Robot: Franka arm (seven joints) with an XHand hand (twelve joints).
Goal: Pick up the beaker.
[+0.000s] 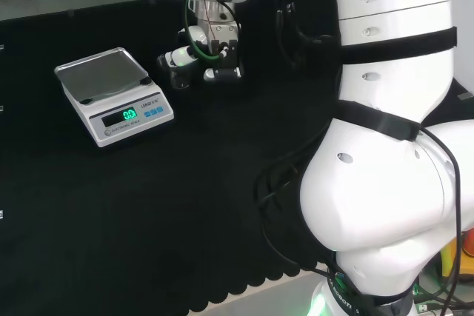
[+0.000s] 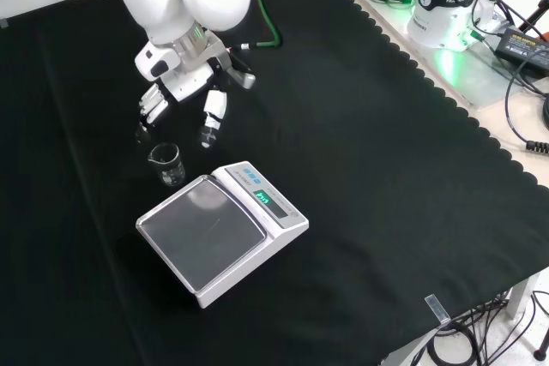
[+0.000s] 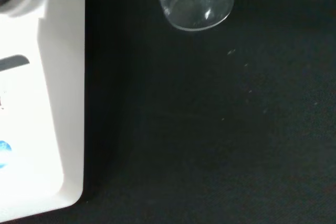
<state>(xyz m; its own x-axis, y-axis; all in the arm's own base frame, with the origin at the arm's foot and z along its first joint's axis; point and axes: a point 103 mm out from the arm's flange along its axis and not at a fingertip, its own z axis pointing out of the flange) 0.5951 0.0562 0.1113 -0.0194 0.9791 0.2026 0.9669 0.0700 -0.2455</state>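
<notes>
A small clear glass beaker (image 2: 165,165) stands upright on the black cloth, just beyond the far left corner of the scale in the front view. It looks to hold nothing. The black and white hand (image 2: 184,92) hangs a little above and beyond it, fingers (image 2: 212,114) straight and pointing down, apart from the glass. In the head view the hand (image 1: 194,64) is low over the cloth, to the right of the scale. The wrist view has the beaker's base (image 3: 195,1) close by, beside the scale's white body.
A white digital scale (image 2: 219,229) with a grey pan sits in front of the beaker; it also appears in the head view (image 1: 111,94) and wrist view (image 3: 42,93). The cloth's scalloped edge (image 2: 446,117) runs at the right, with cables and a power box beyond.
</notes>
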